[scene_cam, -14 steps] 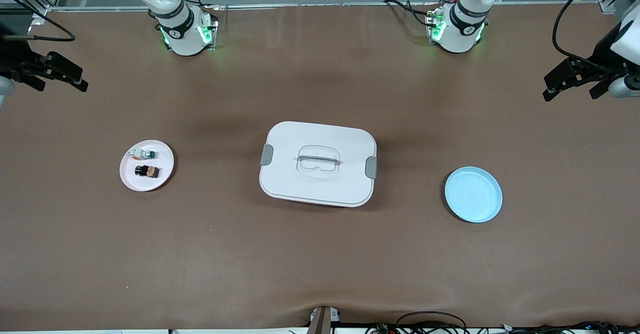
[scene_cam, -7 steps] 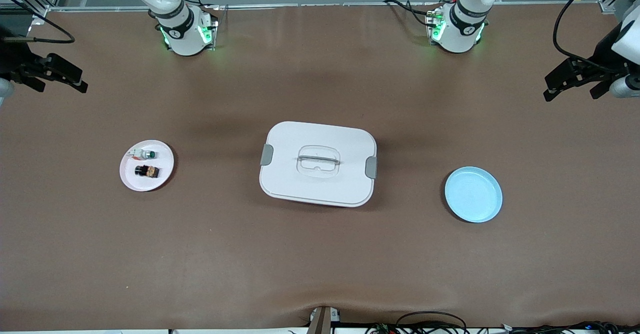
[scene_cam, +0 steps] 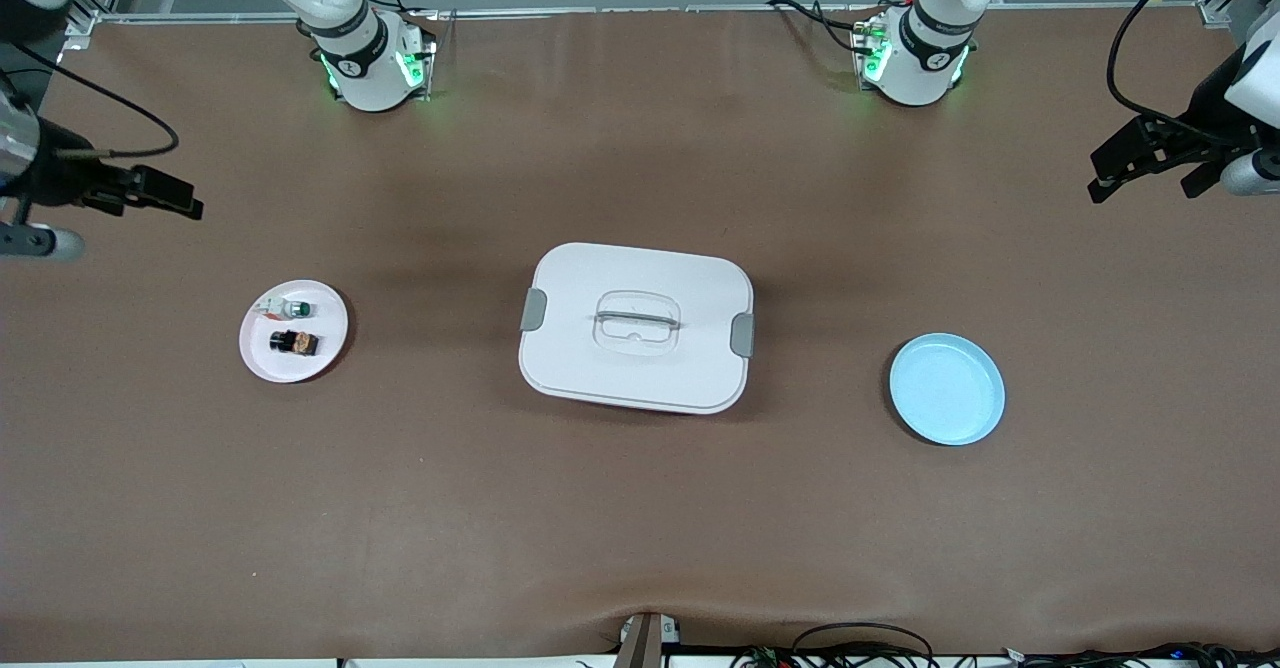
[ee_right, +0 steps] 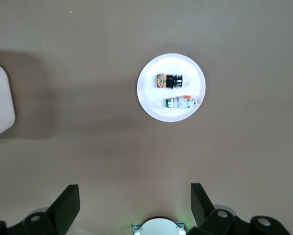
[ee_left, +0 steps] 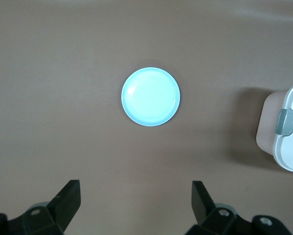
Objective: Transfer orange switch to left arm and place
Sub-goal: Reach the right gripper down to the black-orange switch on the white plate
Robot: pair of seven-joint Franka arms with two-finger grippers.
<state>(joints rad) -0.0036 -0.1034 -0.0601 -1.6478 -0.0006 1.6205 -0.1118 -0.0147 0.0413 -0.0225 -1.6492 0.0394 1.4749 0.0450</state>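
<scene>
We see the orange switch (scene_cam: 293, 342) lying on its side on a small white plate (scene_cam: 262, 360) toward the right arm's end of the brown bench (scene_cam: 640, 508). Just beside it on the same plate, farther from the front camera, lies a small white part with a green button (scene_cam: 290, 309); the two look apart, though close.

The right pincer (scene_cam: 172, 198) hangs in the air over bare bench at the right arm's end, near that edge of the bench, and well apart from the plate. Its fingers (ee_right: 68, 203) stand wide open and hold nothing. In the right wrist view the orange switch (ee_right: 169, 81) and the green-button part (ee_right: 180, 102) show on the white plate (ee_right: 151, 105), clear of the fingers.

The white box (scene_cam: 636, 326), lid on and grey latches at both ends, sits mid-bench between the white plate and a light blue plate (scene_cam: 947, 389), which lies toward the left arm's end with nothing on it.

The left pincer (scene_cam: 1130, 163) hangs over the left arm's end of the bench, well apart from the blue plate. Its fingers (ee_left: 67, 198) are also spread wide with nothing between them; the left wrist view shows the blue plate (ee_left: 150, 96) and one latched end of the box (ee_left: 283, 132)
</scene>
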